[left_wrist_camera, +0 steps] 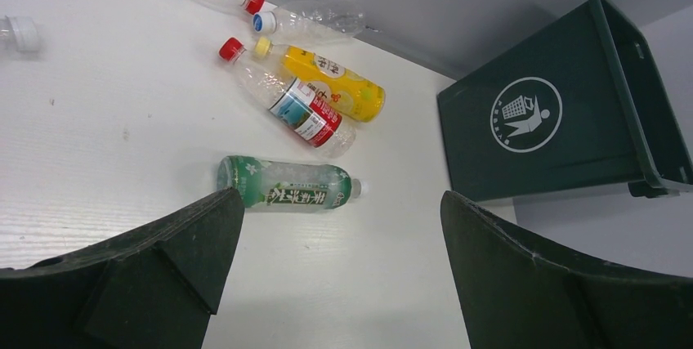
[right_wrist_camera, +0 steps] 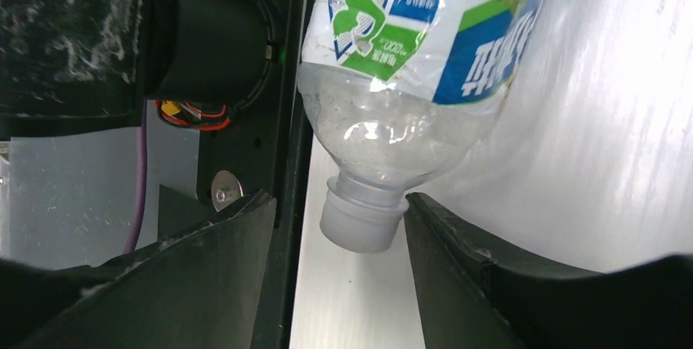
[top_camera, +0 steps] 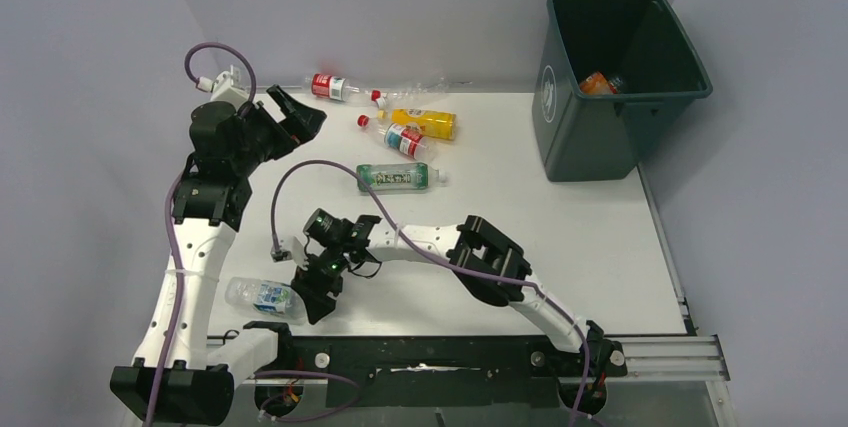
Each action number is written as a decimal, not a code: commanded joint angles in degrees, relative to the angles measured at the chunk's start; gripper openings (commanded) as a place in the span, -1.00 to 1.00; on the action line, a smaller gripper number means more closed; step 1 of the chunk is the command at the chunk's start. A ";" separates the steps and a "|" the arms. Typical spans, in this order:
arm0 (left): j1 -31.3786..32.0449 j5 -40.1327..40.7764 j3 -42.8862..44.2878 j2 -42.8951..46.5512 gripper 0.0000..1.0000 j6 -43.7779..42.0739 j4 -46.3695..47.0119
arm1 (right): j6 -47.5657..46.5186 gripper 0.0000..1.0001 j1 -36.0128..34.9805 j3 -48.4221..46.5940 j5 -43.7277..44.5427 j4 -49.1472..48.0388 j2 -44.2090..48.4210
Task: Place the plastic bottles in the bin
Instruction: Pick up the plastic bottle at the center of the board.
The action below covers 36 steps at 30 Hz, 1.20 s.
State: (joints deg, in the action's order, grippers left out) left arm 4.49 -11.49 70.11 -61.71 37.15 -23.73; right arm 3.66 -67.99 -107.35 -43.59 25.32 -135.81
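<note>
A white surface (top_camera: 560, 247) is boxed in by grey walls (top_camera: 420, 7). One dark green bin (top_camera: 585, 137) stands at the far right corner, with an orange bottle (top_camera: 597, 84) inside. Seven plastic bottles (top_camera: 400, 177) lie out: five clustered toward the far edge, one with a white cap at the far left, and one blue-labelled bottle (right_wrist_camera: 409, 55) by the near left corner. The left fingers (left_wrist_camera: 163, 267) gape wide and hold nothing. The right fingers (right_wrist_camera: 212, 275) stand partly open on either side of that bottle's cap (right_wrist_camera: 359, 222), not clamped on it.

A: The bin (left_wrist_camera: 572, 145)?
B: Smooth dark green plastic, faint sheen.
A: And the blue-labelled bottle (right_wrist_camera: 392, 128)?
B: Clear glossy plastic, shiny film label, matt pale cap. The table (left_wrist_camera: 98, 136) is white, finely grained, with a soft sheen.
</note>
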 commanded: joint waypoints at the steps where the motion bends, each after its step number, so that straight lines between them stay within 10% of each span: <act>1: -0.45 -1.21 0.31 1.99 0.86 0.21 3.36 | 1.82 0.15 -0.92 -2.96 -0.43 -4.13 -0.99; 18: -0.58 -1.74 -0.87 4.05 0.86 0.06 2.56 | 4.43 -0.36 -1.23 0.92 3.83 -8.03 -0.01; 36: -1.06 -1.78 1.82 3.57 0.86 -1.42 1.27 | 6.71 -0.43 5.61 25.46 13.61 -15.79 18.07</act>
State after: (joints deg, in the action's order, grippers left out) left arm 3.92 -12.34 68.79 -58.94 36.88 -24.16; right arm 9.65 -64.53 -85.71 -33.91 12.84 -124.05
